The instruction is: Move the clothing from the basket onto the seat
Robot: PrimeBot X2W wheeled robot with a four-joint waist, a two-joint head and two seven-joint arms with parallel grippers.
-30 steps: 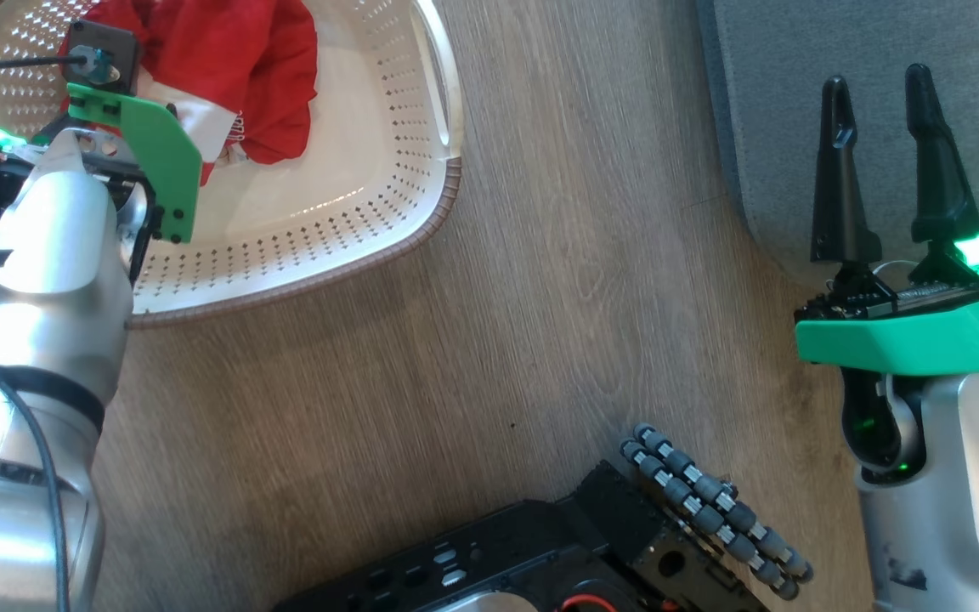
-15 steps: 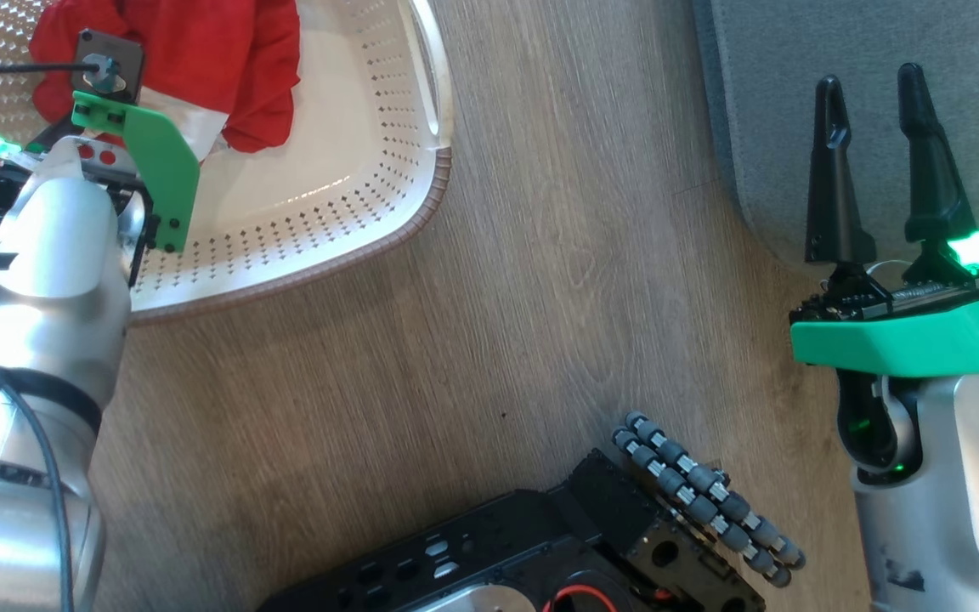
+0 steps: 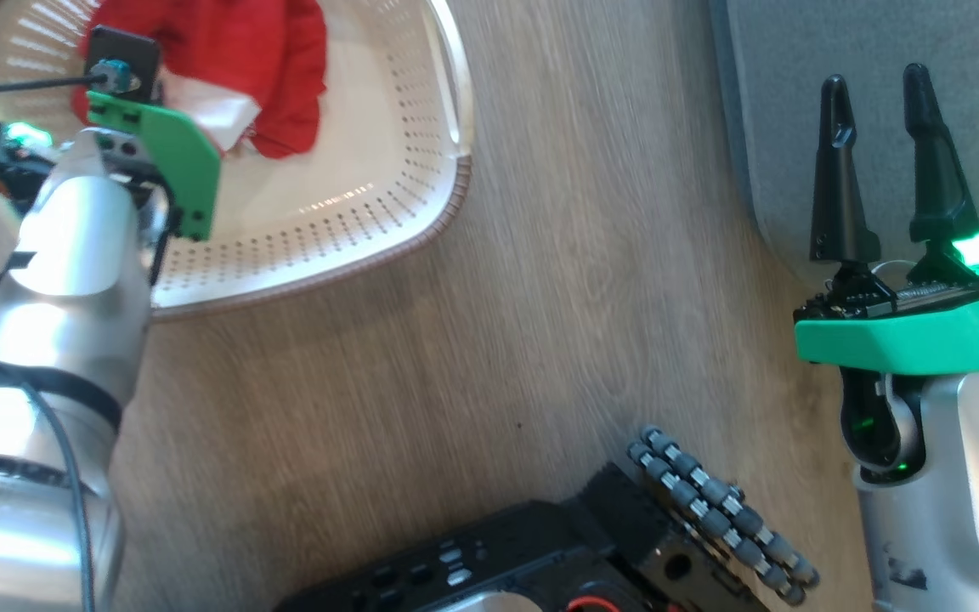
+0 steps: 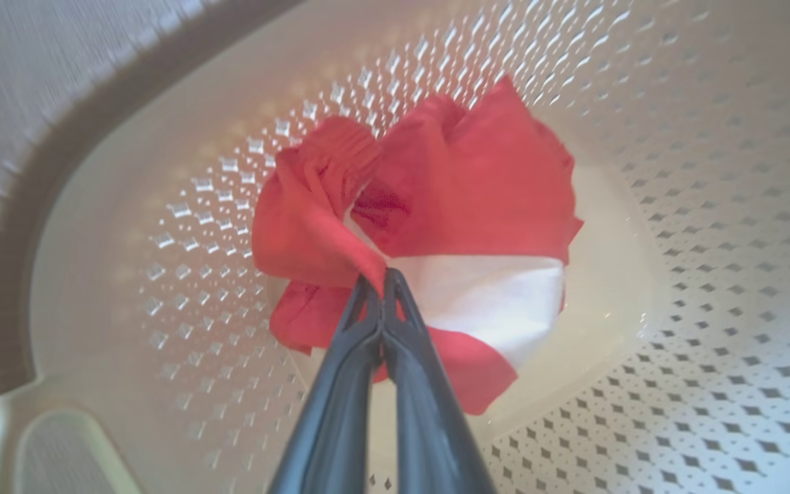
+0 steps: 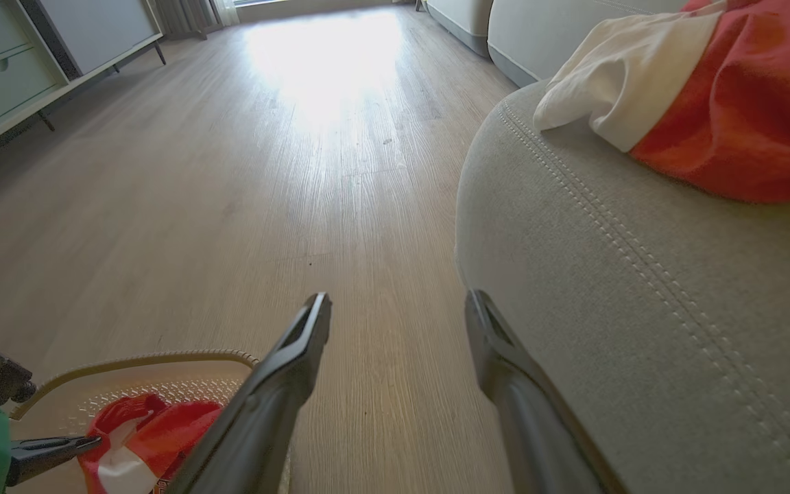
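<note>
LEFT ARM IN THE BASKET: The left gripper (image 4: 382, 280) reaches into the basket (image 4: 127, 226), its two dark fingers pressed together on a fold of the clothing (image 4: 477, 185), right where a red panel meets a white one. The garment, bright red with white panels, lies bunched in the bottom of the cream perforated basket, gathered up toward the fingertips. In the head view the basket stands on the pale wood floor (image 3: 540, 280) at the upper left, with the silver left forearm (image 3: 73, 255) and its green bracket (image 3: 179, 161) over the near wall. Well apart, at the right of that view, the right gripper (image 3: 875, 81) hangs with its fingers spread wide and nothing between them, beside the rounded edge of the grey seat (image 3: 795, 102). The right wrist view looks along that edge and its double line of light stitching; on top of the seat lies another red and white garment (image 5: 731, 96). The robot's black base (image 3: 498, 569), with a roller wheel (image 3: 723, 518) at its corner, shows at the bottom of the head view
</note>
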